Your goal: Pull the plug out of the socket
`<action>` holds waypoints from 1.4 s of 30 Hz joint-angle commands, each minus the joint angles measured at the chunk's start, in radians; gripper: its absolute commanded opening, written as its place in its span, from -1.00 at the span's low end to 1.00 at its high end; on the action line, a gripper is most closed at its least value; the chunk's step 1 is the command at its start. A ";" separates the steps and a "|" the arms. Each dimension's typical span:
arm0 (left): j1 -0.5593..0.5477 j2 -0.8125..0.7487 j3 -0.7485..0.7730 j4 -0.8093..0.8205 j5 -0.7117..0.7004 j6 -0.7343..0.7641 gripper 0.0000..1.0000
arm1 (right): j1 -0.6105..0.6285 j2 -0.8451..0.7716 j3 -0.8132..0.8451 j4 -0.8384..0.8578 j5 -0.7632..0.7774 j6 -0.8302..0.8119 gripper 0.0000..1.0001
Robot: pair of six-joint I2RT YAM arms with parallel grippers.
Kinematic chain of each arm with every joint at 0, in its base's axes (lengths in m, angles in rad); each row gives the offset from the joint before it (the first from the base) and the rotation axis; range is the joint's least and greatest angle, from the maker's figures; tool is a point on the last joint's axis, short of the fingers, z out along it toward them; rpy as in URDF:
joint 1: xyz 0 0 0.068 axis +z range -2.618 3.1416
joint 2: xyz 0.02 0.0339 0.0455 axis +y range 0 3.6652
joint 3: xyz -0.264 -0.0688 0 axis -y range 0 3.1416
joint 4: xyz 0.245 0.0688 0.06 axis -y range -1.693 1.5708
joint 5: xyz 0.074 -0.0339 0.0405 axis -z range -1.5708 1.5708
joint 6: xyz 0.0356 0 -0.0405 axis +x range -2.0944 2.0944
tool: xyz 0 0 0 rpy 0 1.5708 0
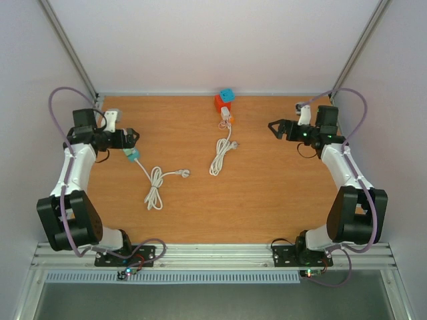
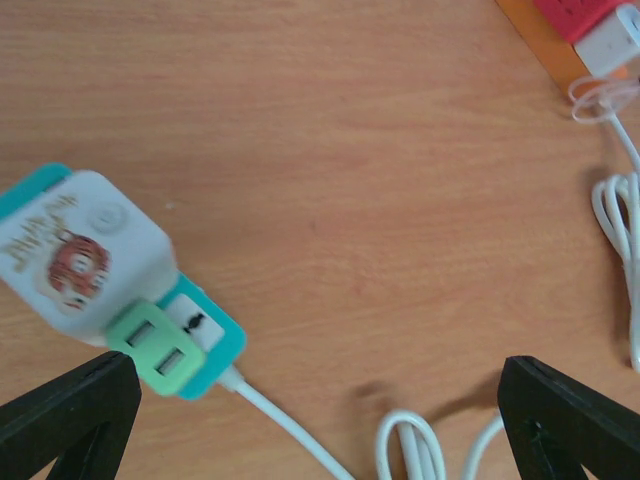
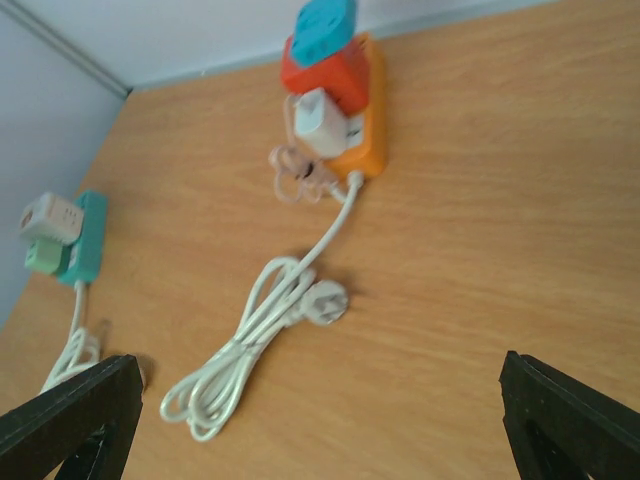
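Observation:
A teal socket strip (image 2: 213,352) lies at the left of the table, carrying a white plug adapter with a tiger picture (image 2: 82,256) and a green USB block (image 2: 155,350). It also shows in the top view (image 1: 132,155) and the right wrist view (image 3: 86,240). My left gripper (image 1: 133,137) hovers open just beyond it, holding nothing. An orange socket strip (image 1: 225,108) at the far middle holds a red cube (image 3: 325,72), a blue cube (image 3: 325,25) and a white plug (image 3: 320,125). My right gripper (image 1: 275,129) is open and empty, right of it.
A coiled white cable with a loose plug (image 1: 220,157) runs from the orange strip. A second coiled white cable (image 1: 155,188) runs from the teal strip toward the middle. White walls and metal posts bound the wooden table (image 1: 280,193).

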 commanded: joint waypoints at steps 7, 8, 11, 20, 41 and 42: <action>-0.096 -0.139 -0.112 -0.074 -0.050 0.200 0.99 | 0.156 -0.066 -0.062 0.031 0.037 -0.001 0.97; -0.100 -0.145 -0.115 -0.098 -0.050 0.246 0.99 | 0.164 -0.070 -0.064 0.029 0.037 -0.003 0.97; -0.110 -0.161 -0.120 -0.181 -0.063 0.386 0.99 | 0.181 -0.083 -0.073 0.022 0.030 -0.009 0.97; -0.127 -0.165 -0.141 -0.350 -0.185 0.797 0.99 | 0.196 -0.101 -0.079 -0.006 -0.006 -0.013 0.97; -0.206 0.071 -0.176 -0.316 -0.310 1.244 0.99 | 0.201 -0.105 -0.094 -0.035 -0.072 0.009 0.97; -0.210 0.076 -0.178 -0.307 -0.311 1.260 0.99 | 0.201 -0.103 -0.095 -0.035 -0.071 0.011 0.97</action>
